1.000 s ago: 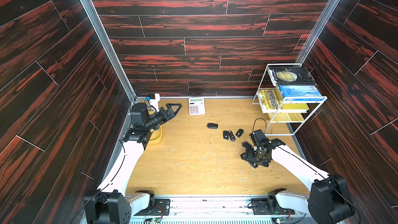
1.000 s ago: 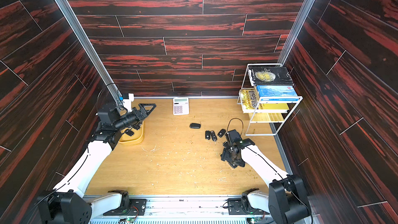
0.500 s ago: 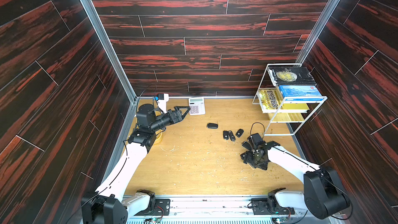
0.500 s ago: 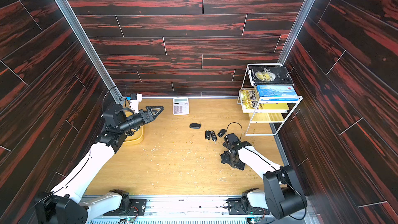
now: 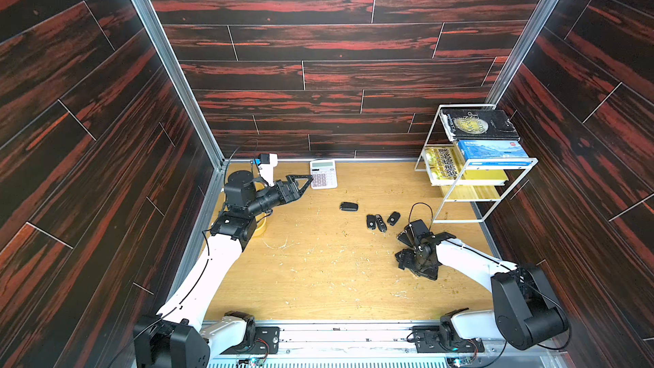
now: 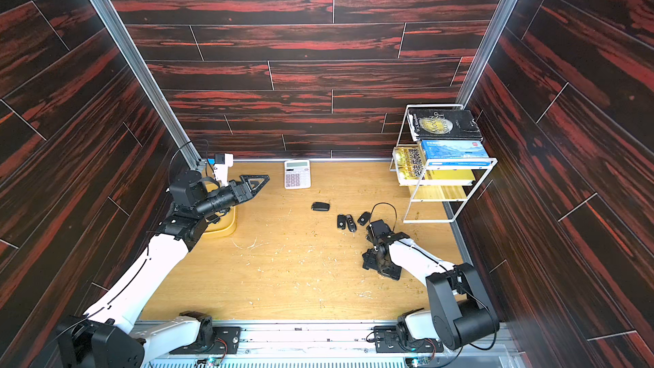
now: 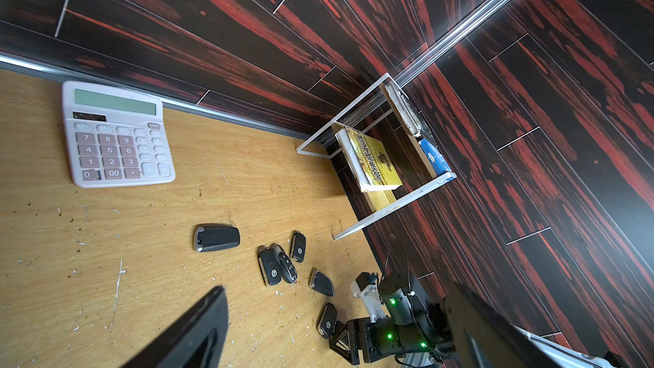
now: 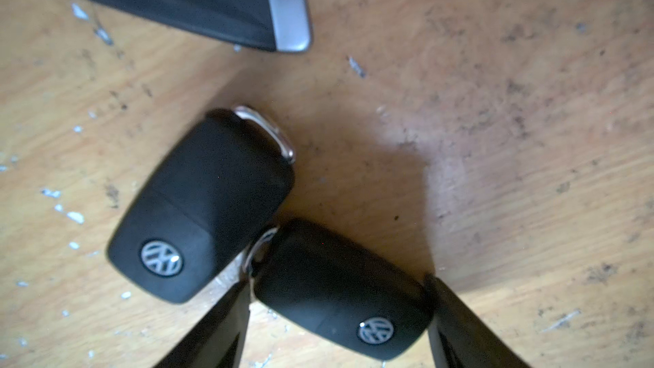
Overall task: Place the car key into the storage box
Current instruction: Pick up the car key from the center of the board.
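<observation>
Several black car keys lie right of centre; in both top views I see four (image 5: 380,223) (image 6: 350,223). The right wrist view shows my right gripper (image 8: 338,281) low over the wood, open around one VW car key (image 8: 354,306), one finger at each end. A second VW key (image 8: 201,207) touches it. In both top views that gripper (image 5: 410,265) (image 6: 375,260) points down and hides the key between its fingers. The yellow storage box (image 5: 260,230) (image 6: 223,224) sits at the left wall, mostly under my left arm. My left gripper (image 5: 311,180) (image 6: 267,179) hangs open and empty in the air near the calculator.
A white calculator (image 5: 322,174) (image 7: 116,134) lies at the back wall. A white wire book rack (image 5: 474,168) with books stands in the back right corner. Small crumbs and scratches dot the wooden table (image 5: 318,277). Dark panel walls close in three sides.
My left arm has moved a little rightwards, toward the calculator, still open. The right gripper has stayed low at the keys; its arm has sunk a little.
</observation>
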`<state>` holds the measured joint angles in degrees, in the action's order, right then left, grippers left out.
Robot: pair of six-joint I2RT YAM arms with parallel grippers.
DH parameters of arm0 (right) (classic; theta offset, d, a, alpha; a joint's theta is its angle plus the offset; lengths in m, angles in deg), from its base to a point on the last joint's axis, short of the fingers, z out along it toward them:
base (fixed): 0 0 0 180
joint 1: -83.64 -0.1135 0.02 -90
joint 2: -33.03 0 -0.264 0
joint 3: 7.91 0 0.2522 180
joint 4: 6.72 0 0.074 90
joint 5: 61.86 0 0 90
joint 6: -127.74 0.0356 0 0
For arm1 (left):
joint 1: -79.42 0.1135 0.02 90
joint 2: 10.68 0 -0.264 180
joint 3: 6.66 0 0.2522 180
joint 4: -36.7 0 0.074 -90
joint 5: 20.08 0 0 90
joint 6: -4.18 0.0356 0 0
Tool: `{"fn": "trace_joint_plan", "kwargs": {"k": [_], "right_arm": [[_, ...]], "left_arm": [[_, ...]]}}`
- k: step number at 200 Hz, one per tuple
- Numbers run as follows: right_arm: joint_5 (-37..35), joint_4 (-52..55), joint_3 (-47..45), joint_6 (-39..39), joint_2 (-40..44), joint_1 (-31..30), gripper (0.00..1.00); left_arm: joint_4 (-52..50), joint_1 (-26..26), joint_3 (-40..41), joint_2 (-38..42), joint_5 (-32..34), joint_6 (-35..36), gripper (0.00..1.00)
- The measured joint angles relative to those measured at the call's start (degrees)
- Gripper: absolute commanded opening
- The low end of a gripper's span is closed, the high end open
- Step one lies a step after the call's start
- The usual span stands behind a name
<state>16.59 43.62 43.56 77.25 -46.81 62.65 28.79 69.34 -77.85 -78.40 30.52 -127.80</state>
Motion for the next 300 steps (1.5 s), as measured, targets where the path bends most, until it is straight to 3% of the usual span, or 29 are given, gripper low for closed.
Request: {"fn": "trace_joint_plan", "kwargs": {"k": [184, 246, 300], "right_arm": [[2.27, -0.92, -0.57, 12.57, 0.98, 0.28, 0.77], [2.82, -1.31, -0.79, 13.66, 0.76, 0.28, 0.85], [3.26, -1.51, -0.35, 17.03, 0.11, 0.52, 0.86]], "left_arm": [[3.21, -0.07, 0.02, -2.86, -0.92, -0.35, 1.00], [3.48, -0.15, 0.35, -3.04, -1.09, -0.50, 1.00], [4.09, -0.17, 0.48, -3.13, -1.11, -0.72, 1.00]]}}
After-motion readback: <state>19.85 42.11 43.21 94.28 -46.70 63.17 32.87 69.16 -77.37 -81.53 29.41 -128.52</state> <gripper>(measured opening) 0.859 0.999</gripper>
